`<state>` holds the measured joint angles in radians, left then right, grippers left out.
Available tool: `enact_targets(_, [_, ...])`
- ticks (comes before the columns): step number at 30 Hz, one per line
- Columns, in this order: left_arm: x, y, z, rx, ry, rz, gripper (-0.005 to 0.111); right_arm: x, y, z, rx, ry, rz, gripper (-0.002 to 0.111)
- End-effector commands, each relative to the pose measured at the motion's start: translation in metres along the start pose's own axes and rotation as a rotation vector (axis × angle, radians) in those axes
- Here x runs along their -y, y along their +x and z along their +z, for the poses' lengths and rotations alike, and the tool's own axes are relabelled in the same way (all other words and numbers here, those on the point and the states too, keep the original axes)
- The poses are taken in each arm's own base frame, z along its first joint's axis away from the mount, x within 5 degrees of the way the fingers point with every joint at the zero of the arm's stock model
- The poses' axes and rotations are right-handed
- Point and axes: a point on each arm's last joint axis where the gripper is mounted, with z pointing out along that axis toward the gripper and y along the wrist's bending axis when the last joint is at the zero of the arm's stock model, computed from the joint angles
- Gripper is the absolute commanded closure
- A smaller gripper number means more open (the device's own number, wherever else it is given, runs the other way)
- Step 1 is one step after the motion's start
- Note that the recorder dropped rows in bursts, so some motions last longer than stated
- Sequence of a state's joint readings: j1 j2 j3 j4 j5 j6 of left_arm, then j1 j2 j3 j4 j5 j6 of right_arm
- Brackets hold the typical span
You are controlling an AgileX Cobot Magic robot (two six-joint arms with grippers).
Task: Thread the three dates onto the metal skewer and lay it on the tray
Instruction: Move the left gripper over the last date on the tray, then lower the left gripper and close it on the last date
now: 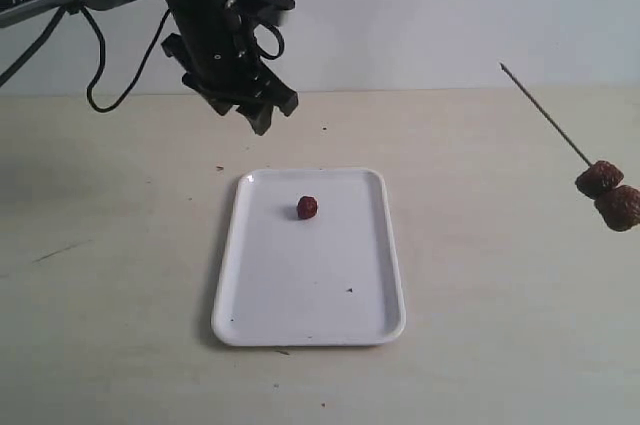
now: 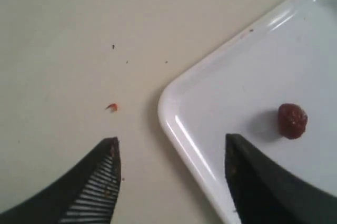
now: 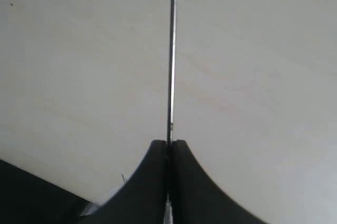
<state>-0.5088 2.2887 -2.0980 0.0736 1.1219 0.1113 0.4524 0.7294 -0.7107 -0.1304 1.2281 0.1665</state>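
Left claw [image 1: 274, 112] hangs wide open over the tray's [image 1: 300, 295] far-left corner, empty. Right claw [image 3: 168, 144] is clamped on the skewer [image 3: 171, 60], two dates [image 1: 600, 179] threaded, held well off to the right. Third date [image 1: 308, 207] lies on the tray. Step in hand, prob.: fetching it — next needs the open claw lowered round it & closed.

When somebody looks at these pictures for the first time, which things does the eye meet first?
A thin skewer slants in the air at the far right, two dates threaded on it, its end pinched in the shut right claw. One lone date lies on the white tray in the middle, and the open left claw hangs above a corner of it.
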Motion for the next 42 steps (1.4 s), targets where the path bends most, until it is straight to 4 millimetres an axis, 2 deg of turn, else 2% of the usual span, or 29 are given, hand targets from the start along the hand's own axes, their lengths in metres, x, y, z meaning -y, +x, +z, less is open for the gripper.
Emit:
enact_targets(1, [0.001, -0.009, 0.011, 0.084, -0.007, -0.014, 0.049, 0.001, -0.001, -0.002, 0.023, 0.005, -0.012, 0.108])
enact_targets(4, [0.008, -0.012, 0.019, 0.115, 0.012, 0.034, 0.049, 0.001, -0.002, -0.002, 0.035, 0.003, -0.012, 0.108])
enact_targets(10, [0.038, -0.014, 0.026, 0.123, 0.029, 0.656, 0.049, 0.0, -0.005, -0.002, 0.067, -0.001, -0.038, 0.108])
enact_targets(13, [0.052, -0.013, 0.028, 0.164, 0.129, 0.809, 0.049, 0.0, -0.006, -0.002, 0.08, -0.003, -0.038, 0.108])
enact_targets(16, [0.067, -0.005, 0.025, 0.187, 0.327, 0.961, 0.049, 0.0, -0.007, -0.002, 0.083, -0.004, -0.039, 0.108])
enact_targets(19, [0.067, 0.002, 0.025, 0.207, 0.423, 1.1, 0.049, 0.0, -0.007, -0.002, 0.083, -0.004, -0.039, 0.108])
enact_targets(24, [0.056, 0.013, 0.036, 0.153, 0.435, 1.173, 0.049, 0.0, -0.005, -0.002, 0.061, 0.0, -0.038, 0.108])
enact_targets(27, [0.052, 0.019, 0.044, 0.118, 0.394, 1.31, 0.049, 0.0, -0.003, -0.002, 0.045, 0.002, -0.038, 0.108])
enact_targets(31, [0.044, 0.018, 0.058, 0.192, 0.326, 1.406, 0.049, 0.0, -0.003, -0.002, 0.038, -0.003, -0.036, 0.108])
enact_targets(37, [0.031, 0.019, 0.076, 0.218, 0.305, 1.364, 0.049, 0.0, -0.001, -0.002, 0.017, -0.004, -0.033, 0.108])
enact_targets(42, [0.034, 0.02, 0.084, 0.251, 0.347, 1.322, 0.049, 0.0, -0.001, -0.002, 0.017, -0.004, -0.031, 0.108])
